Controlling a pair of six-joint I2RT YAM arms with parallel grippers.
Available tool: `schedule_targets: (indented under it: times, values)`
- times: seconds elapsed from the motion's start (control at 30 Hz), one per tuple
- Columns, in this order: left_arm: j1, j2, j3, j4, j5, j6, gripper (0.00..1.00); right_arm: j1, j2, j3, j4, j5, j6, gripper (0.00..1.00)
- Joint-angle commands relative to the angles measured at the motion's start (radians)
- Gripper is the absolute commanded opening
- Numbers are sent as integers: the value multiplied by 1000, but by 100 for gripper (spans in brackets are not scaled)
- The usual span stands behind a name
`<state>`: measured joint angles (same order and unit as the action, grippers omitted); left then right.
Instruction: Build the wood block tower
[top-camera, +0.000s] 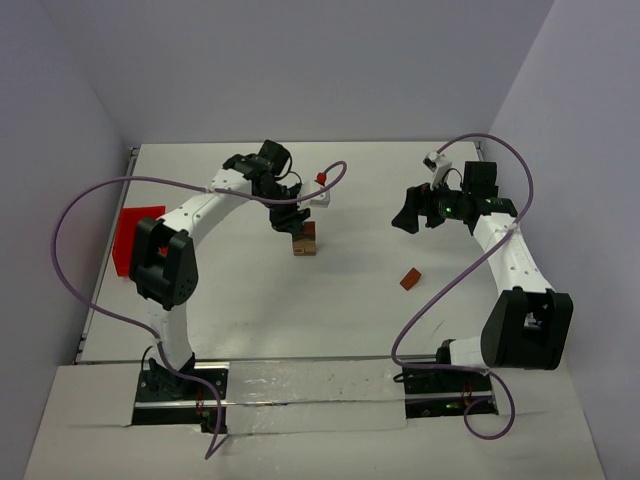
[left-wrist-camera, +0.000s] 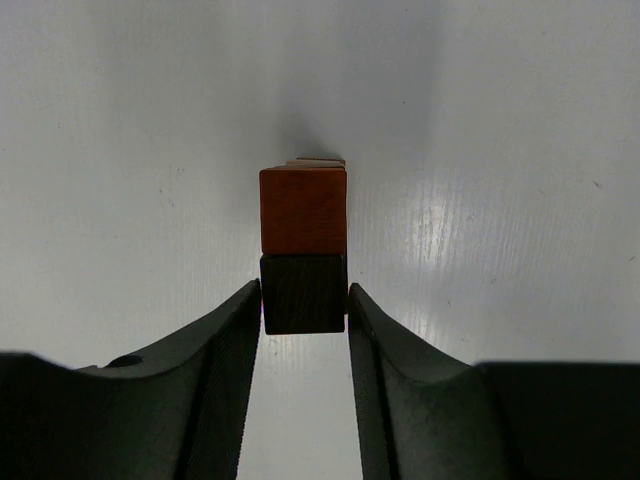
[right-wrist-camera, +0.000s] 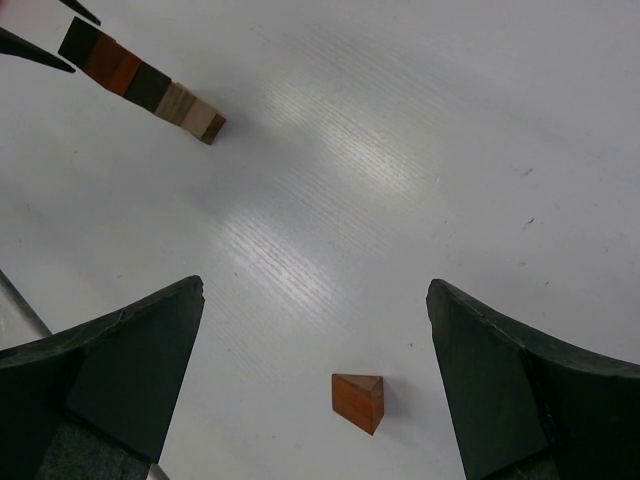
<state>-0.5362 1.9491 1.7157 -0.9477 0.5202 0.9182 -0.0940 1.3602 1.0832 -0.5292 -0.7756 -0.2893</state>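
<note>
red bin (top-camera: 135, 240): left edge of the top view, flat on the table's left side, partly hidden by the left arm's elbow.
left gripper (left-wrist-camera: 304, 290): just left of centre in the top view. its fingertips stand just off both side faces of the dark brown top block (left-wrist-camera: 303, 296) with a small gap showing, so it does not clasp that block.
wood block tower (top-camera: 303, 243): just left of centre in the top view, under the left gripper's fingers.
tower axis: the long axis is upright, one single column. the left wrist view looks down its length from the top. in the right wrist view it slants from the upper left corner down to the right, top end toward the corner.
tower look: from the top down, dark brown, a reddish-brown block (left-wrist-camera: 303, 210), dark brown again, then pale tan blocks near the foot.
loose wedge (top-camera: 410, 279): reddish-brown and triangular, lying alone right of centre, well apart from the tower.
right gripper (right-wrist-camera: 315, 288): upper right of the top view, fingers spread wide with nothing between them.
table (top-camera: 250, 320): white and smooth, with faint grain and a soft sheen.
walls (top-camera: 300, 60): pale lilac-grey, plain, on three sides.
</note>
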Motion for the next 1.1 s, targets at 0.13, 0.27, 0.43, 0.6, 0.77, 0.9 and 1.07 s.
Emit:
schedule_targets:
  times: [0.13,0.27,0.43,0.6,0.77,0.9,1.07]
  values:
    - [-9,2,44,-12,12,-3,67,10,2,46,-3,-2,-11,100]
    - [-8,-12,70,-36,14,5,89,11,2,44,-3,0,-13,100]
    - [-2,-76,118,-77,55,11,99,11,-7,34,-7,10,-22,100]
    - [17,-179,126,-107,98,1,99,10,-26,15,-26,51,-68,100]
    - [51,-310,50,-98,165,-28,99,11,-50,4,-103,103,-253,100]
    - [82,-416,-64,-93,230,-36,99,11,-10,32,-283,148,-554,100]
    - [88,-455,-134,-113,258,-28,99,28,92,142,-527,226,-948,100]
